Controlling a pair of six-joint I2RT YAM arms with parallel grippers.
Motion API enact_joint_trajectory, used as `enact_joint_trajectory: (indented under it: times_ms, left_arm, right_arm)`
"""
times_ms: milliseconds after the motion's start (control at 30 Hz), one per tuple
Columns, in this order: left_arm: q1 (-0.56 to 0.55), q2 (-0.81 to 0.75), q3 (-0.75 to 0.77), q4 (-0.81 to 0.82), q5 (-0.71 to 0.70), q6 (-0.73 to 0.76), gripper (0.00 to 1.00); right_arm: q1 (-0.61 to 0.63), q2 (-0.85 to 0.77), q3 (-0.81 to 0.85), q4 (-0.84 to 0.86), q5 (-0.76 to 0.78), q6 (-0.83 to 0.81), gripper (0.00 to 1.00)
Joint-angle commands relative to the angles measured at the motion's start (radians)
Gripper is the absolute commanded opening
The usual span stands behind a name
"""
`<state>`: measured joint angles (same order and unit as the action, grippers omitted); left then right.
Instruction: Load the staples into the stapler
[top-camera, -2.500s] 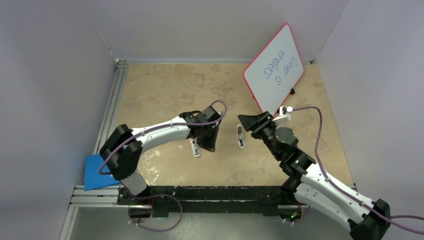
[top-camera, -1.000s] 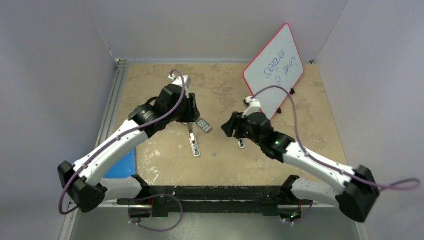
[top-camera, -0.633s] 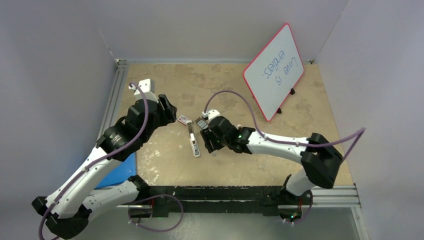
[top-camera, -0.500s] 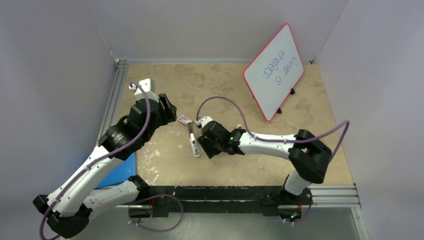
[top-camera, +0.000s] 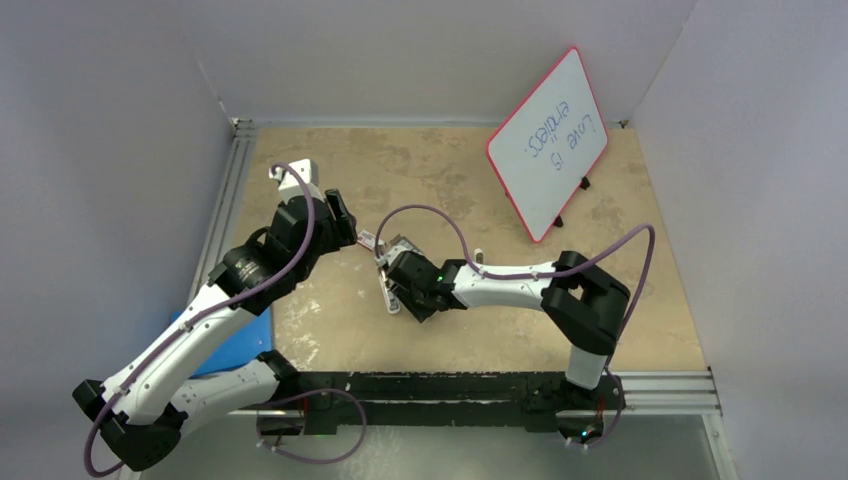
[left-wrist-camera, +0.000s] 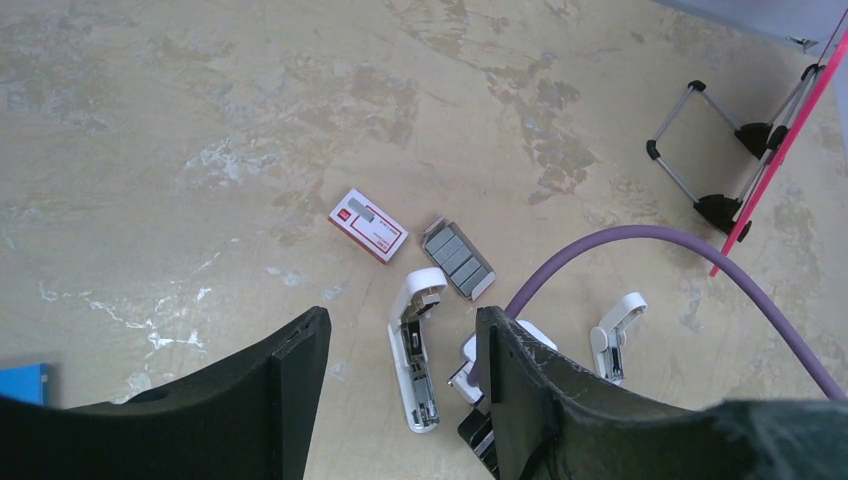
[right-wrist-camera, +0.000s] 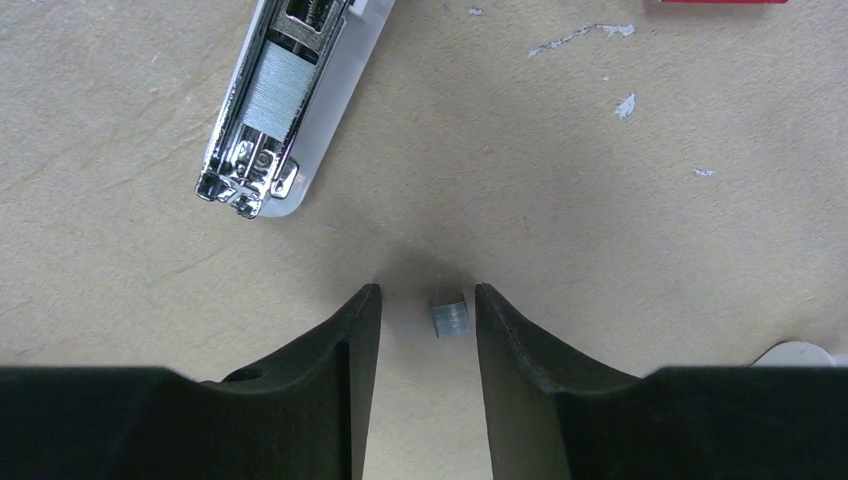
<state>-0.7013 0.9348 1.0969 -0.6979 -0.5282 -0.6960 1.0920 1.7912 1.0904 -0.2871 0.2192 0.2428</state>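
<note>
On tabletop (right-wrist-camera: 620, 230) beside opened stapler (right-wrist-camera: 290, 105), right claw (right-wrist-camera: 425, 295) spread astride loose staple strip (right-wrist-camera: 448, 316), poised to pinch; left claw (left-wrist-camera: 400, 325) spread, empty, hovers aside for room.

The table (top-camera: 330, 170) is beige, mottled with darker brown blotches and thin white scuffs. The stapler (left-wrist-camera: 412, 370) is white outside, with a shiny chrome channel inside. The staples (left-wrist-camera: 458, 258) are dull grey strips; their sleeve (left-wrist-camera: 367, 224) is red with a white panel. A small staple bit (right-wrist-camera: 448, 317) is grey with fine ridged lines. A stubby piece (left-wrist-camera: 615, 325) is white. The whiteboard (top-camera: 548, 140) at the far right corner is white, framed in red, with blue handwriting; its stand (left-wrist-camera: 715, 208) has silver legs and black feet. The left gripper (left-wrist-camera: 402, 320) and right gripper (right-wrist-camera: 425, 295) are black. The arms (top-camera: 500, 285) are white with black joints and purple cables (left-wrist-camera: 640, 240). A blue pad (top-camera: 250, 340) lies at the left edge by a silver rail (top-camera: 225, 200). The walls (top-camera: 100, 150) are pale grey.
</note>
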Motion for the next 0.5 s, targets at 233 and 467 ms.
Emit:
enact_joint_trajectory:
  times_ms: [233, 467]
  left_arm:
    - [0.002, 0.009, -0.005, 0.039, -0.005, 0.003, 0.55]
    - [0.002, 0.017, -0.006, 0.039, 0.002, 0.007, 0.55]
  right_arm:
    - [-0.005, 0.006, 0.004, -0.048, -0.100, -0.049, 0.40]
    - [-0.018, 0.029, 0.010, -0.061, -0.101, -0.068, 0.33]
